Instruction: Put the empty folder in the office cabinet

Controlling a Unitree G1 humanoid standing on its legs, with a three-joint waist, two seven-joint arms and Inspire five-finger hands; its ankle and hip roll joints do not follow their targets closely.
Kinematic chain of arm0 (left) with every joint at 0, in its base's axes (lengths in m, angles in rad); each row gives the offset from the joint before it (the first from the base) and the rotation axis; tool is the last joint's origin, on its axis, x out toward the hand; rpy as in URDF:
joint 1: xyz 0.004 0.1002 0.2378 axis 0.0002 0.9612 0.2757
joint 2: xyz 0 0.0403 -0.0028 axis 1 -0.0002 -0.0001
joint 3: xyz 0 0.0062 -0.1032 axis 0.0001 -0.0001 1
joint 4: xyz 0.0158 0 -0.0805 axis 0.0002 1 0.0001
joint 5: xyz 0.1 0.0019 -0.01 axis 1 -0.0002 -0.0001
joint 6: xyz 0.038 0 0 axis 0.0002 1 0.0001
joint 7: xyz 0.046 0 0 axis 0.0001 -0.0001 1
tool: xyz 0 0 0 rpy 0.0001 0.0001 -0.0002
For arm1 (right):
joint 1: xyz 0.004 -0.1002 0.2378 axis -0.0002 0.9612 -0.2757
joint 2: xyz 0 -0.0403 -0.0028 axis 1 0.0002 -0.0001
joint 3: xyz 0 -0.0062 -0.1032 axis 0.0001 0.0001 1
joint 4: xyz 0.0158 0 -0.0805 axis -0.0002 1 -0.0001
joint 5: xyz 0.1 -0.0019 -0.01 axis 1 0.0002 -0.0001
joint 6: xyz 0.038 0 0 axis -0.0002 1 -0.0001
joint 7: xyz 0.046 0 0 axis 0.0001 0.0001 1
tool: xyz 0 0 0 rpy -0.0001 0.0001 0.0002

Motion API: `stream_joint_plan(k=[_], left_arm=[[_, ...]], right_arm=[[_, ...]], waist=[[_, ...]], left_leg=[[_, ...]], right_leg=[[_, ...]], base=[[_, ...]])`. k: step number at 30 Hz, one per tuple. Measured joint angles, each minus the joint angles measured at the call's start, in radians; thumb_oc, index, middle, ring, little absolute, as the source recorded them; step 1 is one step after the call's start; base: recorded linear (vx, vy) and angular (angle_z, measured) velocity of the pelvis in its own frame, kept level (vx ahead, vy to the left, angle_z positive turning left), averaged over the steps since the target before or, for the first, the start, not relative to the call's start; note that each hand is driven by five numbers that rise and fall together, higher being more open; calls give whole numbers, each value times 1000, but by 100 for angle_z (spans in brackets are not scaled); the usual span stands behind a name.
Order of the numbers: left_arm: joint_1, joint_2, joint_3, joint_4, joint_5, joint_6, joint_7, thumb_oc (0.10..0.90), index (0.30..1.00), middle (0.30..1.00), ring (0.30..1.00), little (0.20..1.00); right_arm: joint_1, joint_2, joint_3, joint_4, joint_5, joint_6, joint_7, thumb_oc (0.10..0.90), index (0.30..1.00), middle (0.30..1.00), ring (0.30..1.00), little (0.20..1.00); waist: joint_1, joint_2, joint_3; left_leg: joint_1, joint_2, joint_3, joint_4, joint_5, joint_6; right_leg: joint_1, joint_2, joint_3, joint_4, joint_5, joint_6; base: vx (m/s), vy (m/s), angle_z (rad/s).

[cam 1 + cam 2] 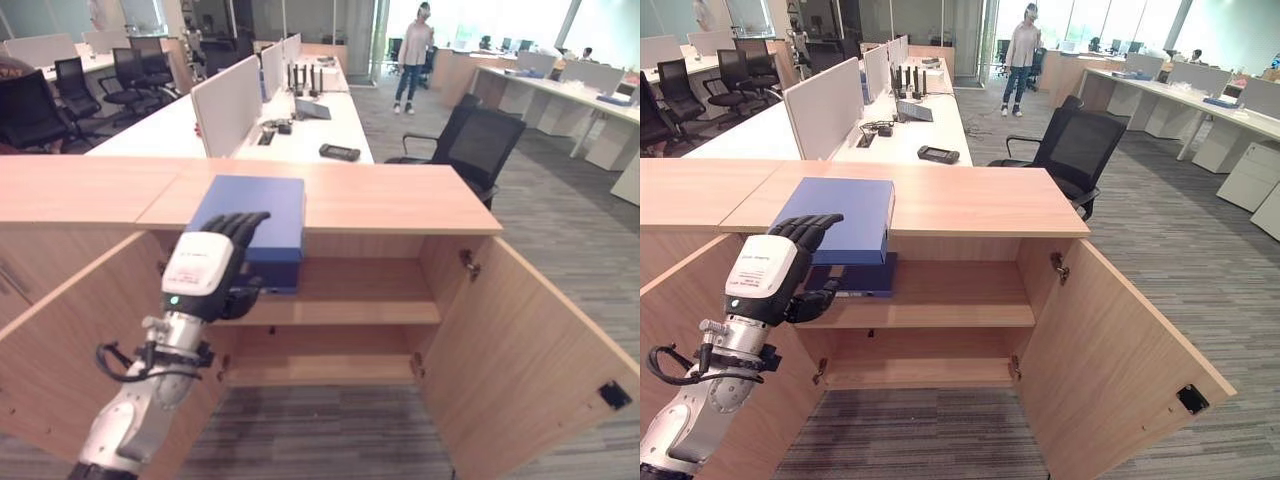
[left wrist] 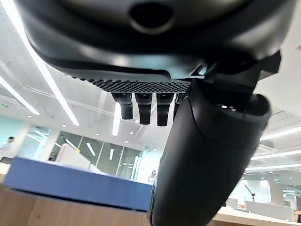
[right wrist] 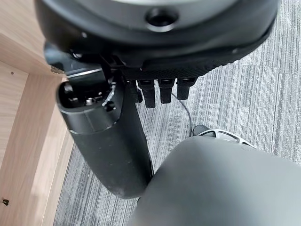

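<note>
Your left hand (image 1: 205, 272) is raised in front of the open office cabinet (image 1: 340, 300), and its fingers (image 1: 240, 226) are open at the blue folder (image 1: 258, 212): they reach over the folder's top face at its near edge, while the thumb (image 1: 818, 298) sits below it. You can see the same open hand in the left wrist view, where the folder (image 2: 75, 184) lies just past the fingertips, with the thumb (image 2: 207, 160) standing dark beside it.

The folder sits at the front lip of the cabinet's wooden top (image 1: 400, 200), which serves as the worktop here. Beyond your fingers most of it rests flat on that top; the end nearest your fingers hangs over the edge, and its dark blue spine (image 1: 855, 276) dips down in front of the upper shelf (image 1: 350, 305). So it is not yet inside the cabinet. Below your thumb, the lower shelf (image 1: 320, 368) shows bare wood. Both doors stand swung wide: the left door (image 1: 60, 350) beside your forearm, the right door (image 1: 530, 360) well apart from your fingers.

Your right hand (image 3: 108, 141) shows in its own wrist view, hanging over grey carpet (image 3: 235, 94) beside a wooden panel (image 3: 23, 132); its fingers (image 3: 162, 89) are open and hold nothing.

Far beyond your fingers stand office desks (image 1: 300, 125) and black chairs (image 1: 480, 145), and a person (image 1: 412, 55) stands in the aisle.
</note>
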State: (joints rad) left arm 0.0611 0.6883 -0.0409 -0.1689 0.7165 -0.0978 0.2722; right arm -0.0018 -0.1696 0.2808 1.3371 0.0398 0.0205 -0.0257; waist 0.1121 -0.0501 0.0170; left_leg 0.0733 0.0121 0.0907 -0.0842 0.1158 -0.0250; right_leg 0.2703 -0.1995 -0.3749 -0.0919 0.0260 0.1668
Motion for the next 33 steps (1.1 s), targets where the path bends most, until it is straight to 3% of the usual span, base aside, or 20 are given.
stream_joint_plan(k=[10, 20, 33], left_arm=[[-24, 0, -6, 124, 45, 62, 1, 800, 900, 900, 900, 900], [-192, 5, -115, 283, 85, 107, 8, 800, 900, 900, 900, 900], [-266, 10, -159, 413, 110, 164, 51, 800, 900, 900, 900, 900]], right_arm=[[-1, 0, 1, -1, -1, 2, 5, 800, 900, 900, 900, 900], [-19, 1, 3, -6, -38, 2, 9, 800, 900, 900, 900, 900], [-31, 1, 20, -7, -39, -1, 8, 800, 900, 900, 900, 900]], waist=[[-14, 0, 0], [-54, -1, -1], [-69, -3, -2]], left_leg=[[1, 0, 5, 0, 0, 0], [2, 2, 16, 0, 0, 0], [8, 5, 41, -1, -4, 1]], right_leg=[[-2, -1, 5, 0, 1, -2], [-8, -2, 16, 0, 6, -4], [-17, -3, 39, 0, 10, -4]], base=[[0, 0, 0], [-1, 1, -3], [-2, -1, -5]])
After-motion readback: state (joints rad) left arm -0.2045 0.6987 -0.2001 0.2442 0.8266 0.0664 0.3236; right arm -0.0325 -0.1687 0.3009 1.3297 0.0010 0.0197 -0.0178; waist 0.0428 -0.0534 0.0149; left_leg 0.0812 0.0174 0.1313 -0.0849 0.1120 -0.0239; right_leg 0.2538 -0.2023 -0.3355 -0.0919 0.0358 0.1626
